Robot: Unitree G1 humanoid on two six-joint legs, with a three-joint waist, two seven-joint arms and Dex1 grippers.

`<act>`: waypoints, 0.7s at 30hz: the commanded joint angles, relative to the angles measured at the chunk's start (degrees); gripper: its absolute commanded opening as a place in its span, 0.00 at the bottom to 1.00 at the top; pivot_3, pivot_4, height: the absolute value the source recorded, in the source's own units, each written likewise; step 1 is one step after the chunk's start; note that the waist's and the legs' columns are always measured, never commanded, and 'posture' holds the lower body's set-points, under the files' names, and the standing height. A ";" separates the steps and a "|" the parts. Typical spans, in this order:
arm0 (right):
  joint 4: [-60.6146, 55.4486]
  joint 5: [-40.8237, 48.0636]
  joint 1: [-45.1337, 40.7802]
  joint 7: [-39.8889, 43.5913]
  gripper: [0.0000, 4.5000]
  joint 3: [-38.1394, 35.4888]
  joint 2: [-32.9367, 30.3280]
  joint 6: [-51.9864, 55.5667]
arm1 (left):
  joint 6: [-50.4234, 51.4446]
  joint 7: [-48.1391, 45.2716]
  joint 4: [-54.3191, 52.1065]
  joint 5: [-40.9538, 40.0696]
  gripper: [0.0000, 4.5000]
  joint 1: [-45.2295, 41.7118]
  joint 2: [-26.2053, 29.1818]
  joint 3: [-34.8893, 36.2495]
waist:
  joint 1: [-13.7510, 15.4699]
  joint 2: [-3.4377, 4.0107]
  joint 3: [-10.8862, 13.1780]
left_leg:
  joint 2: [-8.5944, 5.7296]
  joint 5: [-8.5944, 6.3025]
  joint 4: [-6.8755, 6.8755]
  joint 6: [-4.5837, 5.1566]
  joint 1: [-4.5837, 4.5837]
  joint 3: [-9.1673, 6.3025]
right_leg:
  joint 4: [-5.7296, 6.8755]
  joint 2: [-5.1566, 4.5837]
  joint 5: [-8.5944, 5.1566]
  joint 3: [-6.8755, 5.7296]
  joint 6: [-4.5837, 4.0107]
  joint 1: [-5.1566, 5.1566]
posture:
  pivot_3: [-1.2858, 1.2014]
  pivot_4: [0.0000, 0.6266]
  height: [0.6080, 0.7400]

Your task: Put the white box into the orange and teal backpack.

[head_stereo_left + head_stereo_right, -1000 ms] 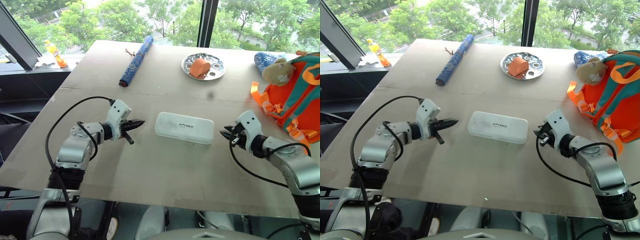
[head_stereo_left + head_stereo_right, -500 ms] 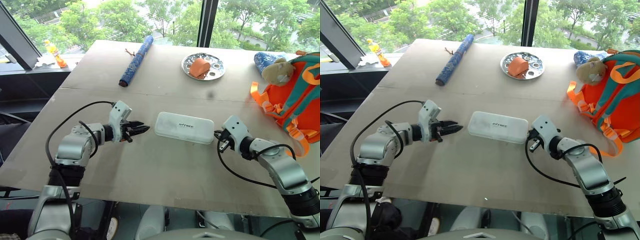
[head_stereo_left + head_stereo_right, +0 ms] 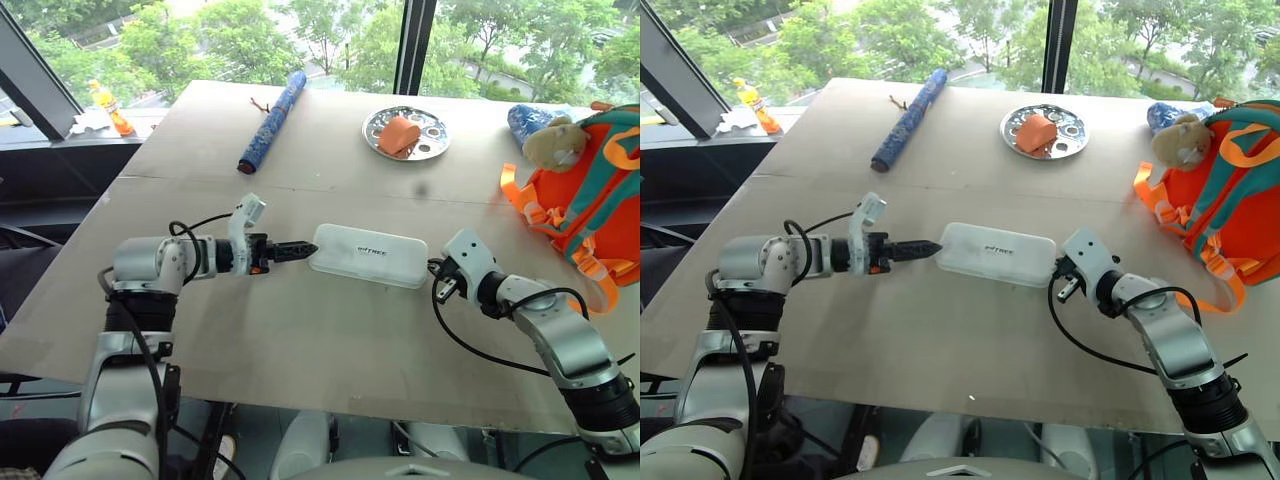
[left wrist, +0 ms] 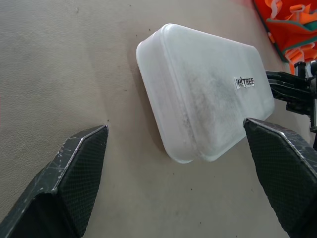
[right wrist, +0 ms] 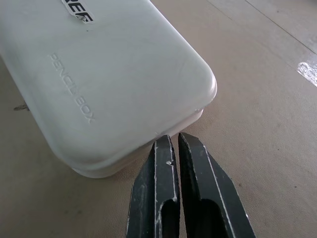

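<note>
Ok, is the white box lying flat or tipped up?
Flat. The white box rests lid-up on the table, lettering facing up, between both pincers.

A white box (image 3: 368,255), a blue roll (image 3: 272,121), a round metal plate (image 3: 407,133) and an orange and teal backpack (image 3: 592,200) are carried by the tan tabletop (image 3: 300,340).

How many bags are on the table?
2: an orange backpack at the table's right edge, and a blue bag just behind it, mostly hidden. Others may be out of sight.
</note>
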 commanded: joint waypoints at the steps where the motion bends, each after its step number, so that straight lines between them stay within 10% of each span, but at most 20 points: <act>1: -1.48 0.02 -0.72 -0.02 0.00 -0.66 0.48 -0.72 | 0.91 0.00 1.87 -0.85 1.00 -0.68 -2.00 -0.21 | 0.13 0.00 0.00 | 0.00 0.00 0.00 0.00 0.01 0.00 | 0.01 0.00 0.00 0.00 0.00 0.00 | 0.52 0.24 0.93; 21: 11.65 -1.89 -6.14 3.01 0.00 1.28 4.14 -10.50 | -1.23 -11.31 16.81 -0.72 1.00 -5.22 -6.01 -1.09 | 0.14 0.00 0.00 | -0.19 0.01 0.03 -0.01 0.00 -0.04 | 0.00 -0.05 0.00 0.06 0.00 0.03 | 0.52 0.24 0.93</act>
